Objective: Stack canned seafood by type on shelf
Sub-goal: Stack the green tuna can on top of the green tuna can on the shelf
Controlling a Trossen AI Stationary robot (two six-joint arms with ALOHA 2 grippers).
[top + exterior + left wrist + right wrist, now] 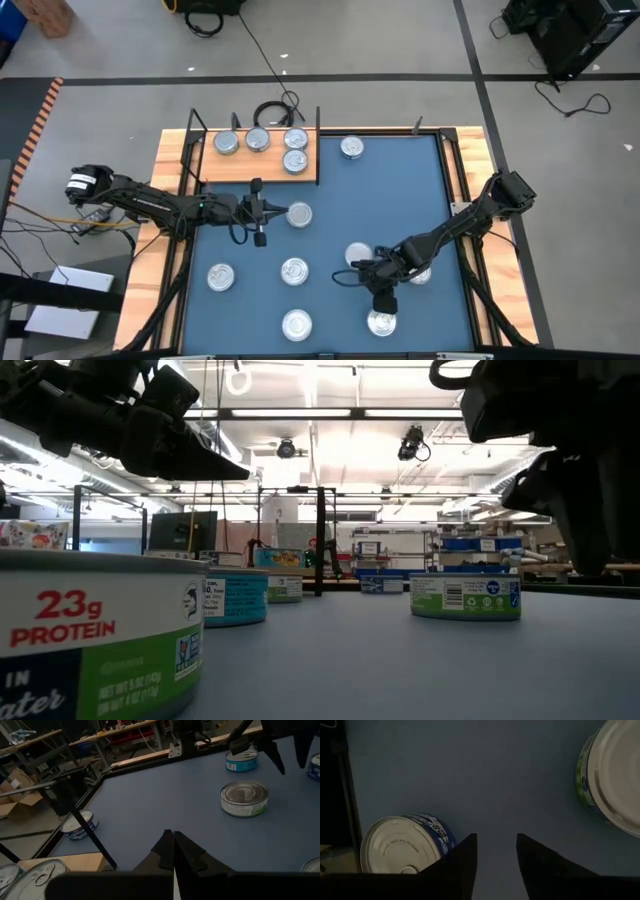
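The wooden shelf [215,168] stands at the far left of the blue mat, with several silver tins [258,140] on its board. More tins lie loose on the mat. My left gripper [173,845] is shut and holds nothing. It points toward the table's right, just in front of the shelf, and one tin [299,214] sits by its tips. My right gripper [495,855] is open and points down over bare mat at the near right. A blue-labelled tin [405,845] stands on one side of it and a green-labelled tin [612,775] on the other.
Loose tins stand at the near left [221,277], near middle [294,270] and front edge [297,324], [381,322]. Another tin [351,148] sits on the mat right of the shelf. A thin black upright [92,840] rises at the shelf's corner. The middle right of the mat [400,200] is bare.
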